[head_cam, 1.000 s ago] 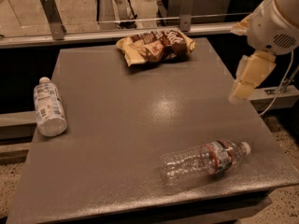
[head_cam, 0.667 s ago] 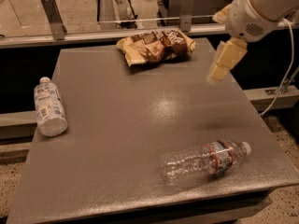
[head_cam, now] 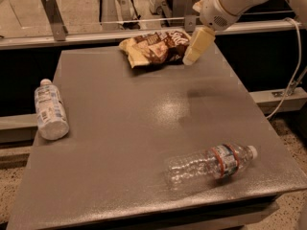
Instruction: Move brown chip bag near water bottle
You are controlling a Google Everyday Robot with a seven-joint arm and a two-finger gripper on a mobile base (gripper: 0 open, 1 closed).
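My gripper (head_cam: 190, 57) is now at the far right of the table (head_cam: 120, 128), its cream tip pointing down-left at the right end of the brown chip bag (head_cam: 154, 47). I can't tell if it touches the bag, and I can't tell if it's open or closed, since it reads as one pale block from here. A second ago it hung off the table's right edge, about mid-depth. 0.7 s ago it was further in and closer to the back. Now it has gone further left and toward the back again, and it overlaps the bag's right corner in view. My arm (head_cam: 230, 1) comes in from the top right. The bag hasn't moved: it lies crumpled and flat at the far edge of the table, a bit right of centre, just in front of the metal rail (head_cam: 86, 28). The water bottle (head_cam: 211, 164) is also unchanged, on its side near the front right corner with the red band toward the right and the white cap pointing right, well apart from the bag. The other bottle (head_cam: 49, 110), with a white-and-blue label, lies in the same spot on the left edge, cap toward the back. A cable (head_cam: 293, 75) hangs past the right side of the table.
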